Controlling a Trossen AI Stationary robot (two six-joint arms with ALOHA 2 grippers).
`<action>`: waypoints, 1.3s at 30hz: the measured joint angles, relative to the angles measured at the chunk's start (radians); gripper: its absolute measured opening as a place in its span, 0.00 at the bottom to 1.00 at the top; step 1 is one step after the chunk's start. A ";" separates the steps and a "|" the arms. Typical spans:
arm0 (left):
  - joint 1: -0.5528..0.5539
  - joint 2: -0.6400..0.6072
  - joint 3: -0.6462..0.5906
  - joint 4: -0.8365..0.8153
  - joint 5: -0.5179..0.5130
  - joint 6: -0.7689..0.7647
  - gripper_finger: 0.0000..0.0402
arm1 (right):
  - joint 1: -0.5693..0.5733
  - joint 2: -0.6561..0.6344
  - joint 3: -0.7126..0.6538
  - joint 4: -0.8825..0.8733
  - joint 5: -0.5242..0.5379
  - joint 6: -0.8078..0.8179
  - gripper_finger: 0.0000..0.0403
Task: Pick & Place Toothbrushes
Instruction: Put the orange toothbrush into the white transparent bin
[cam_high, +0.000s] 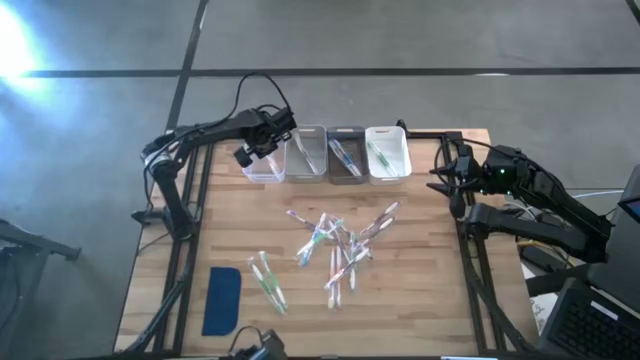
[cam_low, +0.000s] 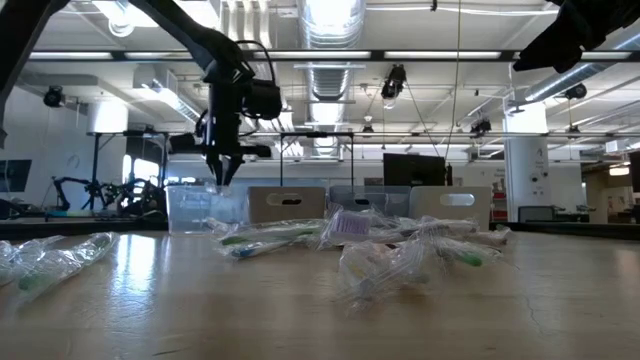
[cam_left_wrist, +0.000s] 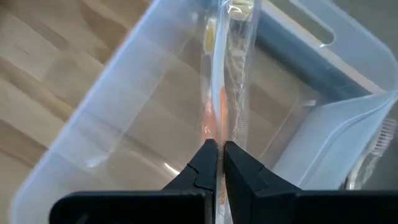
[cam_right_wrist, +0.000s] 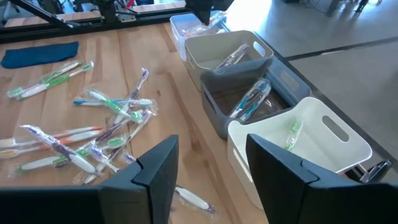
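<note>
— Toothbrushes (cam_high: 335, 250) everywhere, still a loose heap in the middle of the table (cam_high: 440, 300), and a few more off to the near left beside that dark blue pad (cam_high: 221, 300). Where's the one being moved?

— In the left gripper (cam_high: 247, 153). Its fingers are pinched together on a wrapped toothbrush (cam_left_wrist: 219, 93), the orange-handled one, and it hangs right over the clear bin (cam_high: 264, 160) at the left end of the far row. From the wrist you can see the brush's long axis running straight away from the fingertips, down into the bin along its length.

— So the drop is lined up?

— I'd say so. The brush lies inside the bin's walls, so letting go should land it there.

— And the other arm?

— The right gripper (cam_right_wrist: 205, 168) is above the table, just inside its right edge, jaws standing apart with nothing between them. It faces the white bin (cam_right_wrist: 311, 134), which holds a green brush; the grey bin (cam_right_wrist: 249, 102) and the beige bin (cam_right_wrist: 227, 53) beyond each hold one too. The heap lies about midway between the two arms, so I can't call either one nearer.

— Any writing on the wrappers?

— None I can read from here.
</note>
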 joint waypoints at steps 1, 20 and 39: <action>0.001 0.000 -0.015 0.033 0.003 -0.004 0.04 | 0.000 0.000 0.000 0.000 0.000 0.000 0.47; 0.020 0.000 -0.180 0.206 0.023 -0.021 0.04 | 0.000 0.000 0.000 0.000 0.000 0.000 0.44; 0.020 0.000 -0.231 0.290 0.023 0.009 0.08 | 0.000 0.000 0.000 0.000 0.000 0.000 0.31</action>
